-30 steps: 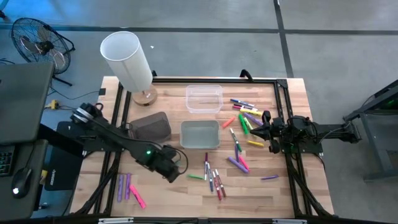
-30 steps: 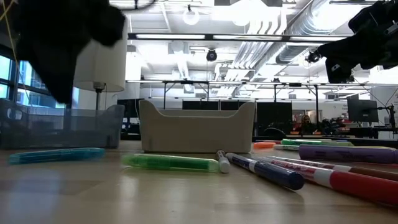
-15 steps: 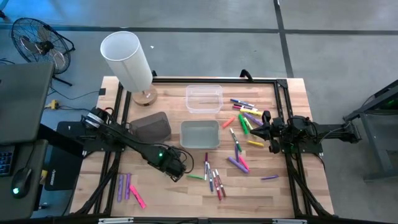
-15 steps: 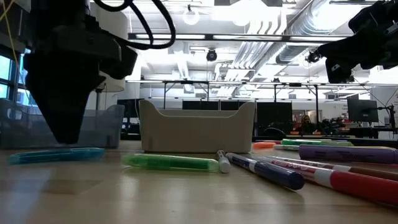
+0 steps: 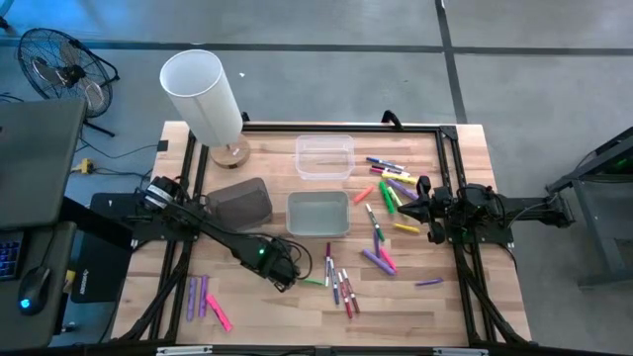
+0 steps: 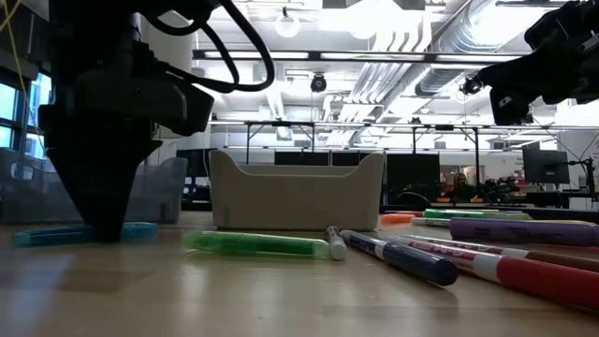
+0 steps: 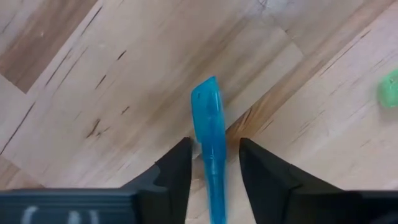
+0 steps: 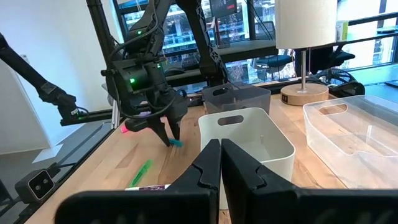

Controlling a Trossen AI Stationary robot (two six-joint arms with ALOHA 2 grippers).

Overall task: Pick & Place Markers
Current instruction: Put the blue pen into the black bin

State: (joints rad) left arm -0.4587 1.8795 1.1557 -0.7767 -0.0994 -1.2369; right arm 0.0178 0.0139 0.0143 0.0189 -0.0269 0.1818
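Left gripper: has come down from above the table onto the blue marker, near the white bin; fingers apart, straddling it, not clearly clamped. Judged: pick beginning.
Blue marker: flat on the wood, beside the green marker.
Right gripper: unmoved beyond the bin, fingers together, empty.
Other markers: scattered nearby.

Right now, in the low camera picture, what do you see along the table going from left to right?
Blue marker under the left gripper → green marker → white bin → dark blue marker → red marker.
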